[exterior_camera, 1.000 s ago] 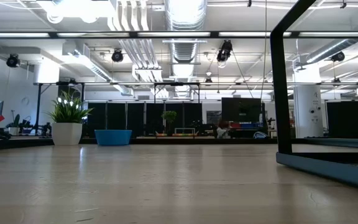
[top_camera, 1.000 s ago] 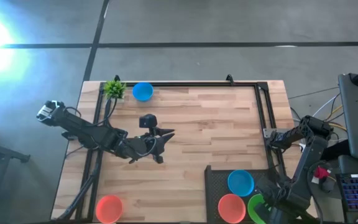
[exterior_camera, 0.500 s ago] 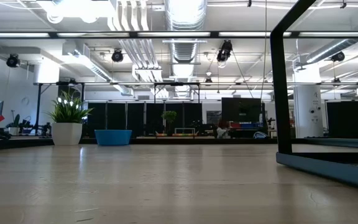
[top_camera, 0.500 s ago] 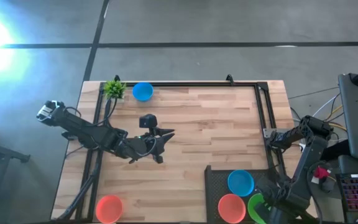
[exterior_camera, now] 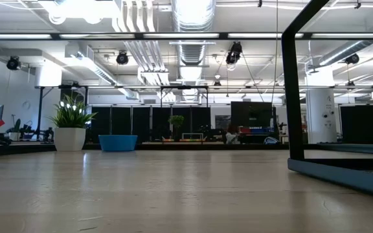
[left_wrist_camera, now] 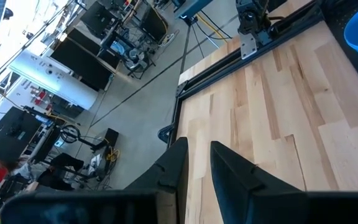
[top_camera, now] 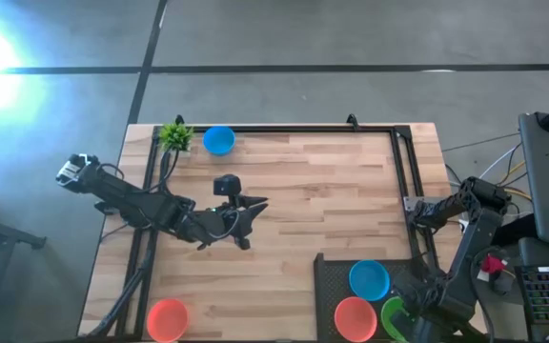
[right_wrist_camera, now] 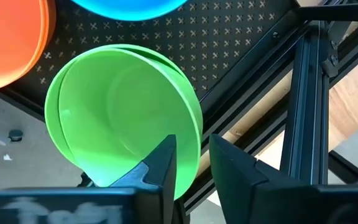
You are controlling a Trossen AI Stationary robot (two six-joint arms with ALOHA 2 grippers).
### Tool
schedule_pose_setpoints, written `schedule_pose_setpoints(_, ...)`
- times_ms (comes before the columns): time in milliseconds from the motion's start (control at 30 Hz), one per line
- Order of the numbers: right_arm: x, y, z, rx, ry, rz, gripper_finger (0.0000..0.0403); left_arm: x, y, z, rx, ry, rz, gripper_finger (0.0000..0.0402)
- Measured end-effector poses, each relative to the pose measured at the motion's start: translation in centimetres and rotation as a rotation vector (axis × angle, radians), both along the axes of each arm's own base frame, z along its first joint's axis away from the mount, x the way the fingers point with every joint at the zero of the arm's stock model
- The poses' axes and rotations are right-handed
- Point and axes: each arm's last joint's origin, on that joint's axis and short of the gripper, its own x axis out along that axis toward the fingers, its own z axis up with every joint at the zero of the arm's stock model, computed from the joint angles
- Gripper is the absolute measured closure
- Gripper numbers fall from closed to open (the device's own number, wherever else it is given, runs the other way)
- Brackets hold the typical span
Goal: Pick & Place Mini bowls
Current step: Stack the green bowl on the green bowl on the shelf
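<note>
On a dark perforated mat [top_camera: 330,276] at the table's near right lie a blue mini bowl [top_camera: 369,278], an orange one [top_camera: 355,317] and a green one [right_wrist_camera: 117,112] that shows a double rim, as if two were nested. My right gripper [right_wrist_camera: 193,165] points down over the green bowl, open, one finger inside its rim and one outside. Another blue bowl [top_camera: 218,140] sits at the far left, and an orange one [top_camera: 168,319] at the near left. My left gripper [top_camera: 258,203] hangs open and holds nothing over the table's middle. My right gripper comes at the green bowl from above, its fingers [right_wrist_camera: 160,163] standing astride the rim [right_wrist_camera: 194,134] on the side next to the black frame. The bowl rests on the mat. Whether either finger touches the rim, I cannot tell.
A small potted plant [top_camera: 174,135] stands at the far left corner beside the blue bowl. A black metal frame [top_camera: 403,171] runs along the table's far and right edges, close to the green bowl [right_wrist_camera: 303,93]. Bare wood lies between the arms.
</note>
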Motion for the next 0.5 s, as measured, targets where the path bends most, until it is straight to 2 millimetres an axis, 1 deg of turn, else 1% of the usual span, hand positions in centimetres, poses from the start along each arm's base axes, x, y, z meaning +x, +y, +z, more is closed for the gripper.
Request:
schedule_pose_setpoints(100,-0.01,0.00,0.00,0.002,0.003,0.003,0.0305,0.00,0.00,0.00,0.001,0.001,0.000,0.0331)
schedule_pose_setpoints(233,-0.05,-0.08,0.19,-0.002,0.006,0.004,0.0312,0.00,0.00,0.00,0.001,0.001,0.000,0.0331)
schedule_pose_setpoints(367,-0.16,-0.31,0.30,-0.021,0.016,0.007,0.0332,0.00,0.00,0.00,0.001,0.001,0.000,0.0331)
schedule_pose_setpoints(500,-0.26,-0.52,0.31,-0.043,0.026,0.008,0.0365,0.00,-0.01,0.00,0.001,0.001,-0.001,0.0331)
